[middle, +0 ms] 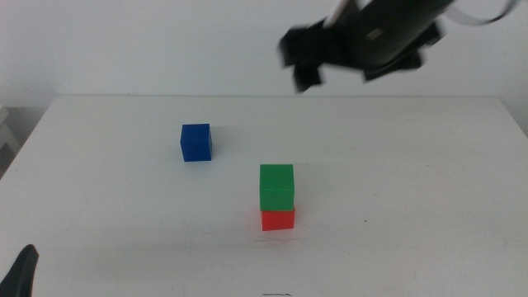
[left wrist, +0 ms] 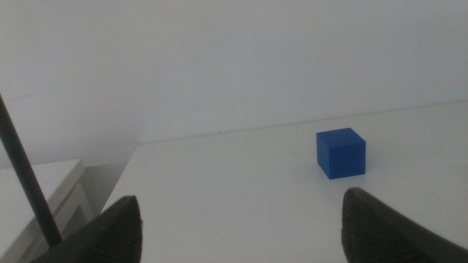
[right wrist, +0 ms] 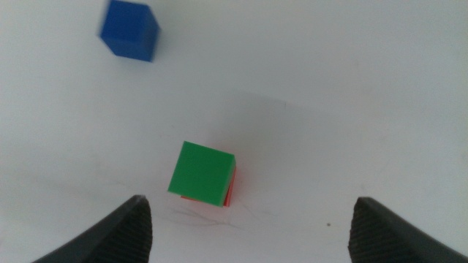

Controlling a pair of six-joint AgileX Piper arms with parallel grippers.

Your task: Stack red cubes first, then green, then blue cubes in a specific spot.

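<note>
While green cube [middle: 276,186] tops red cube [middle: 278,219], blue cube [middle: 195,142] apart; right hand [middle: 309,62] above, wide, empty.

The white table [middle: 429,198] filled the scene, smooth and matte under soft, even light. Behind its far edge stood a plain pale wall [middle: 148,41]. Off the table's left edge sat a low white piece of furniture [left wrist: 44,186].
</note>
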